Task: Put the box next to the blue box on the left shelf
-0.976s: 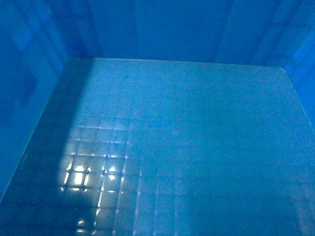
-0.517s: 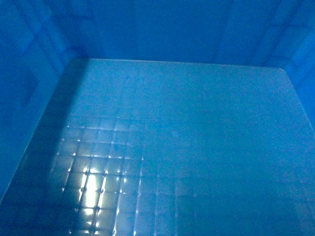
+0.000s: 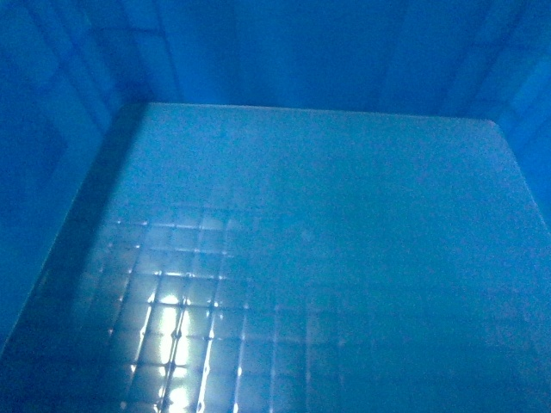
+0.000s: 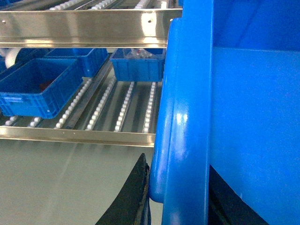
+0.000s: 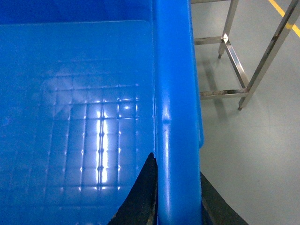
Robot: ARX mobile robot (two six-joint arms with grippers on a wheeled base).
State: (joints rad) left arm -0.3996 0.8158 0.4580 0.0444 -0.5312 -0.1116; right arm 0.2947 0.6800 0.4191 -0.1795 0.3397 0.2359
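The box (image 3: 310, 241) fills the head view: blue inner walls and a square-grid floor with glare. In the left wrist view my left gripper (image 4: 180, 199) is shut on the box's thick left rim (image 4: 187, 117), one black finger outside, one inside. My right gripper (image 5: 178, 199) is shut on the right rim (image 5: 173, 93) in the same way. Ahead of the left rim is the roller shelf (image 4: 122, 108). A blue box (image 4: 33, 89) stands on its left part, and another blue box (image 4: 138, 65) stands further back.
The shelf's steel front rail (image 4: 75, 136) runs at about the box's rim height, with an upper steel rail (image 4: 84, 28) above it. Grey floor lies below. Right of the box stands a steel frame (image 5: 243, 61) on the floor, near a yellow line (image 5: 281, 9).
The glare on the box's floor has drifted down and to the right in the head view, and the floor's far left corner has shifted slightly right. Both grips look unchanged.
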